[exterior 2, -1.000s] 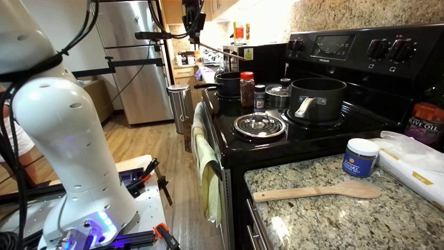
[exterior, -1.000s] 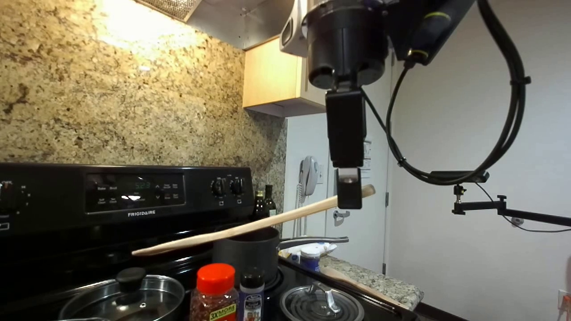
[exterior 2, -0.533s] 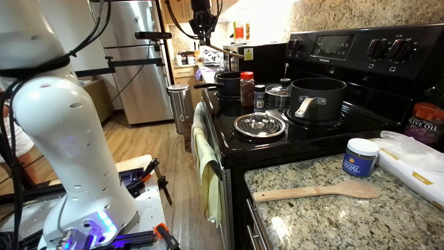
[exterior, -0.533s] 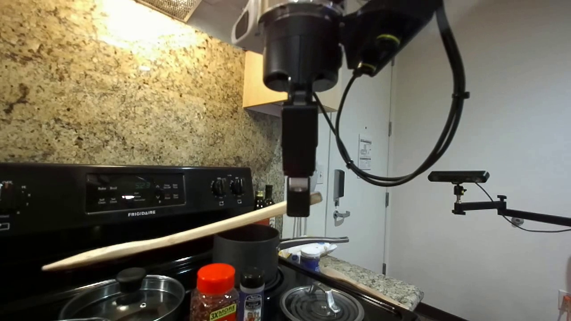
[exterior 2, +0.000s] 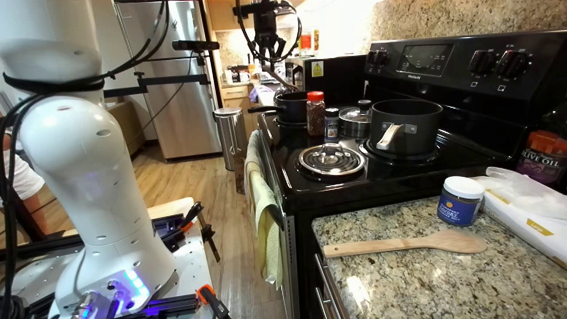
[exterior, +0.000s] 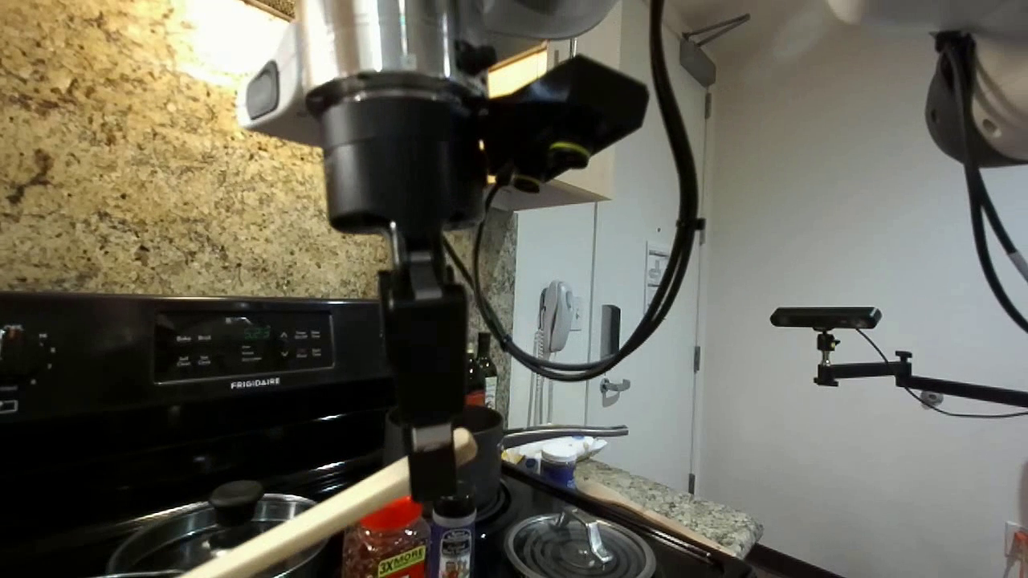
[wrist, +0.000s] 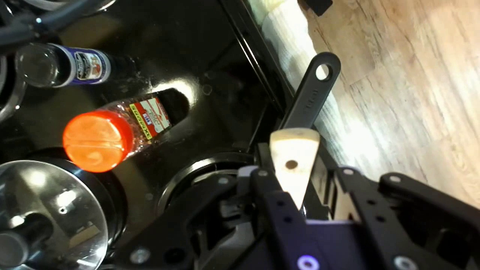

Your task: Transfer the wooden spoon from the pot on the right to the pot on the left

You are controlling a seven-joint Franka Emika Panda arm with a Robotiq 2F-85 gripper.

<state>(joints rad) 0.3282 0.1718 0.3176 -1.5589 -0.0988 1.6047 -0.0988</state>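
My gripper (exterior: 432, 474) is shut on the handle end of the wooden spoon (exterior: 321, 518), held tilted above the stove. The gripper also shows in an exterior view (exterior 2: 268, 66) and in the wrist view (wrist: 294, 153). The spoon (exterior 2: 281, 79) slopes down, its lower end just above the rim of the left pot (exterior 2: 294, 108), a dark pot with a black handle (wrist: 309, 97). In another exterior view, the spoon's head is cut off by the bottom edge. The right pot (exterior 2: 405, 128) is dark with a metal handle, farther right; the gripper partly hides it (exterior: 486, 466).
A red-lidded jar (exterior 2: 315, 115) and a small spice bottle (exterior 2: 331, 124) stand beside the left pot. A glass-lidded pot (exterior 2: 354, 124) is behind them. A lid (exterior 2: 331, 159) lies on the front burner. Another wooden spoon (exterior 2: 407, 243) lies on the counter.
The gripper has moved left and down in an exterior view, carrying the spoon. The spoon now slopes more steeply downward and its head has left that view. The pots have not moved.
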